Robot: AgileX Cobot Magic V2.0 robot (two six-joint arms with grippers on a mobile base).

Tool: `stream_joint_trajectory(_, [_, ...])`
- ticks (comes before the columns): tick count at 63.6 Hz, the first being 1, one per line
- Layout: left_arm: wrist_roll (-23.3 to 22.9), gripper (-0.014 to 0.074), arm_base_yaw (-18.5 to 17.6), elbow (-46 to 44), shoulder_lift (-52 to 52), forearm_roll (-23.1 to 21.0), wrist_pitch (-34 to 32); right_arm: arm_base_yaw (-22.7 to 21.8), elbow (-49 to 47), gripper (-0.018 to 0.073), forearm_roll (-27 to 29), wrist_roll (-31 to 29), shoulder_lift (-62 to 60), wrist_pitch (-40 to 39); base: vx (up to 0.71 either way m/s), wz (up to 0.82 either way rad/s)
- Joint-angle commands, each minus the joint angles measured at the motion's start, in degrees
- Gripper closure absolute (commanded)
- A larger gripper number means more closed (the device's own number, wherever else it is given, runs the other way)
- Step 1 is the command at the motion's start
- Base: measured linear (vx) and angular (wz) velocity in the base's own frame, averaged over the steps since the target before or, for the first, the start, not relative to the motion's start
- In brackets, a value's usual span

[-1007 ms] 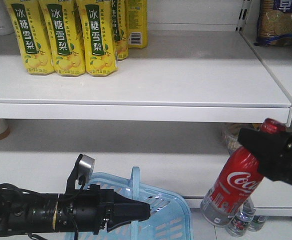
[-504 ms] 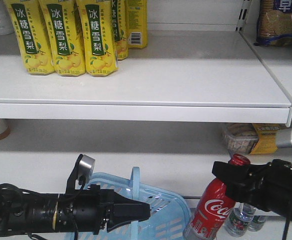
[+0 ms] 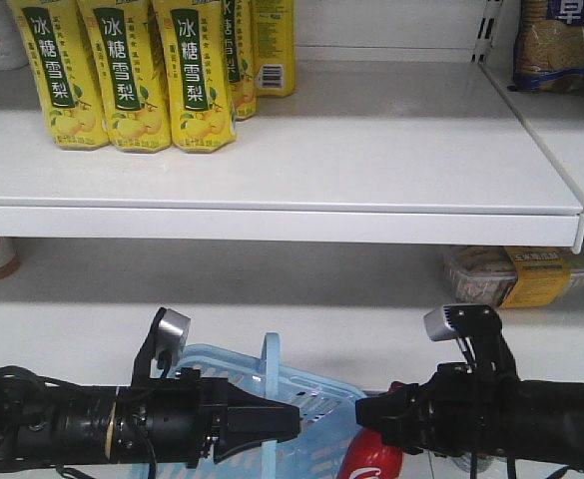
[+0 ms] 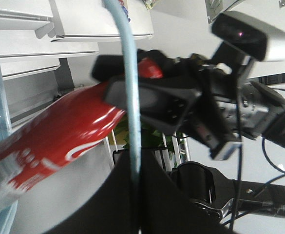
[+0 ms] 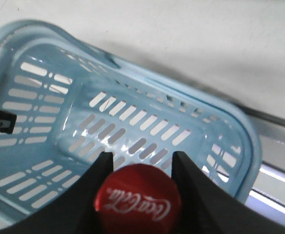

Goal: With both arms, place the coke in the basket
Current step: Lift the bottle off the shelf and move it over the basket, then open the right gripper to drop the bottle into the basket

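Shelf aisle: one basket, two arms, one coke.

White shelf [image 3: 371, 150], right half bare, carrying three front-row yellow drink cartons [image 3: 132, 75] with more behind. Basket [image 5: 147, 92], pale blue, one, interior bare beneath the bottle, rim lying between both arms. Left gripper [image 3: 272, 422], closed on the basket's upright handle [image 4: 130, 87]. Right gripper [image 5: 138, 161], clamped at the bottle's neck below its red cap. Coke [image 4: 54, 136], one, held over the basket; long axis tilted, cap up toward the right gripper, base down toward the basket.
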Motion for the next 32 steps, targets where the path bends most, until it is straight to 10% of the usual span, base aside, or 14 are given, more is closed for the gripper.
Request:
stream_joint_trajectory(1, [0.41,0.0603,-0.28,-0.75,-2.63,-2.55,-13.67,0.13,-2.89,0.0562,5.49,-0.41,3.12,5.86,0.0,0.0])
stream_joint_trajectory(32, [0.41,0.0603,-0.28,-0.75,-2.63,-2.55,-13.67,0.13,-6.58,0.038,5.49,-3.29,12.26,7.06,0.0,0.0])
